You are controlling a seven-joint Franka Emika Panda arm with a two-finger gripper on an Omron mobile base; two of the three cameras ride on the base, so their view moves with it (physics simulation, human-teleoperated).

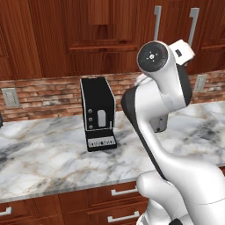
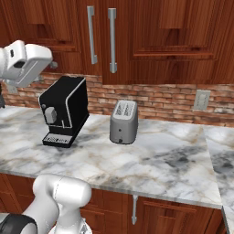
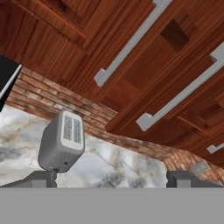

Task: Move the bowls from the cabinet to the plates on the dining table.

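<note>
The cabinet (image 2: pixel 137 36) hangs above the counter, dark red-brown, with the right door slightly open. Its two long silver bar handles (image 2: pixel 112 40) stand side by side, and they also show in the left base view as bar handles (image 1: pixel 157 22). The bowls are hidden and the dining table with its plates is out of view. In the hand view my gripper (image 3: pixel 111 180) is open, its fingertips (image 3: pixel 41 178) far apart with nothing between them. It is raised and points up at the cabinet handles (image 3: pixel 131 43) from a distance. My white hand (image 2: pixel 23 61) hovers left of the handles, above the coffee machine.
A black coffee machine (image 2: pixel 64 112) and a grey toaster (image 2: pixel 123 121) stand on the marble counter (image 2: pixel 160 160) against a brick backsplash. A wall outlet (image 2: pixel 201 99) sits at the right. Drawers with short handles (image 1: pixel 124 191) run below the counter.
</note>
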